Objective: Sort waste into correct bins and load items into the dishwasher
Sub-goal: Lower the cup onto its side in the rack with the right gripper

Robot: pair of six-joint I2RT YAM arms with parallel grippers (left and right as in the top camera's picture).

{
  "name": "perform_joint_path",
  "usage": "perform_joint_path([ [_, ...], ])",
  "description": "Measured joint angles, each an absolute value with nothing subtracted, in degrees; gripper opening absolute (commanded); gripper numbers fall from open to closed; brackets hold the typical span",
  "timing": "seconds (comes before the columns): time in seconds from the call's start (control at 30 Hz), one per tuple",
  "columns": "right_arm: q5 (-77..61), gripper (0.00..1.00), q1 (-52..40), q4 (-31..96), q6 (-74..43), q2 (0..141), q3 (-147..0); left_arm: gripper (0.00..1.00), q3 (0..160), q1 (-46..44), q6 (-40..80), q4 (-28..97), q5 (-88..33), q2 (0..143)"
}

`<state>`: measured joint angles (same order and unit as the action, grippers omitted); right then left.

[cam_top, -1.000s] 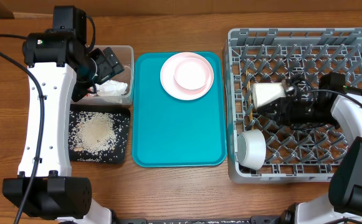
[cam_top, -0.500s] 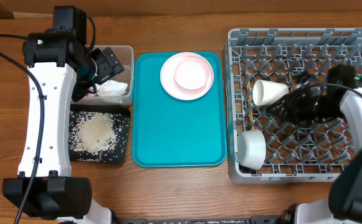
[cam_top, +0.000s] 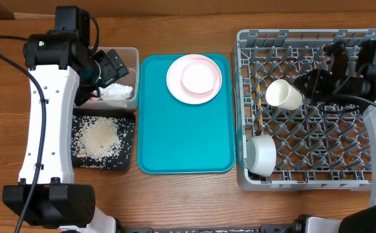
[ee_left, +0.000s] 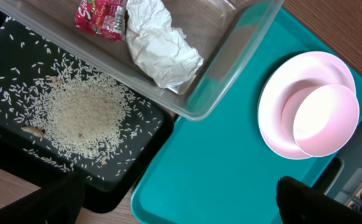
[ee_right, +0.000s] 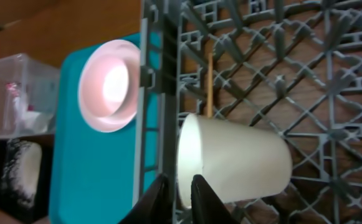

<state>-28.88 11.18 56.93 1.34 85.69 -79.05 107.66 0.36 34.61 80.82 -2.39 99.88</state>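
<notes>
Now the white cup lies loaded in the dish rack just ahead of the right gripper, which is nearly closed and empty. Next it should probably open for the cup again.

We are seeing bright, even light.
We are getting blur in the right wrist view, its plate glowing.

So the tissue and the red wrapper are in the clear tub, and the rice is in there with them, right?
Not quite. The tissue and the red wrapper are in the clear tub, but the rice lies in the black tray beside it. The left wrist view shows this.
</notes>
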Motion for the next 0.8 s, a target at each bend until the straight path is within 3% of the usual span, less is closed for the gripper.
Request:
perform_joint_path([
  [0.27, -19.73, 0.16, 9.3, 48.16, -2.24, 86.7, -73.65, 1.0, 107.66, 0.36, 34.61, 80.79, -2.37, 99.88],
  [0.8, -18.46, 0.16, 2.81, 47.24, -2.96, 88.09, -69.34, 1.0, 107.66, 0.36, 34.61, 80.82, -2.39, 99.88],
])
